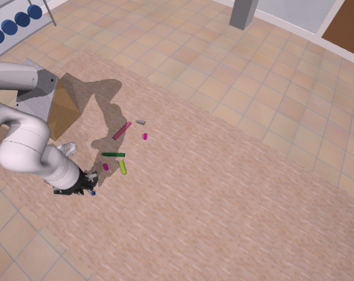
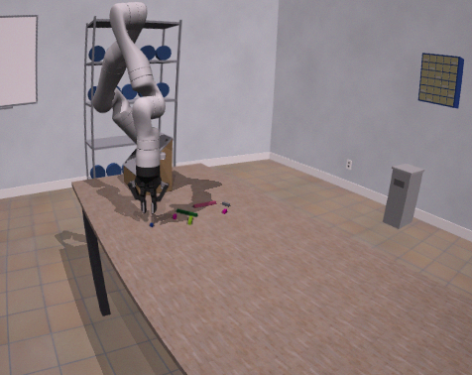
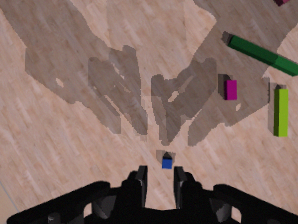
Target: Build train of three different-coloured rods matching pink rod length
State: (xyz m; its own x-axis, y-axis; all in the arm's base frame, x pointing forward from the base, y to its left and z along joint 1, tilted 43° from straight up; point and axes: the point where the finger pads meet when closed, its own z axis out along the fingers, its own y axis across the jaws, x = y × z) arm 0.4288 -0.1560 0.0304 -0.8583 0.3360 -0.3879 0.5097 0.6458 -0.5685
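My gripper point(image 2: 149, 210) point(image 3: 160, 176) is partly open and empty above the table. The blue rod point(image 1: 93, 193) point(image 2: 152, 224) point(image 3: 167, 163) lies on the table just ahead of the fingertips in the wrist view. One magenta rod point(image 1: 105, 166) point(image 2: 175, 216) point(image 3: 231, 90) lies near the lime rod point(image 1: 123, 167) point(image 2: 190, 220) point(image 3: 281, 112) and the green rod point(image 1: 114, 154) point(image 2: 186, 213) point(image 3: 260, 53). The pink rod point(image 1: 122, 131) point(image 2: 204, 204), the grey rod point(image 1: 140, 122) point(image 2: 226, 204) and another magenta rod point(image 1: 145, 136) point(image 2: 224, 211) lie farther off. All rods lie apart.
The wooden table point(image 1: 213, 208) point(image 2: 284, 278) carries the rods near the arm's base. A brown block-like stand point(image 1: 64, 113) is under the arm's mounting plate. The table's left edge runs near the gripper. The arm's shadow falls over several rods.
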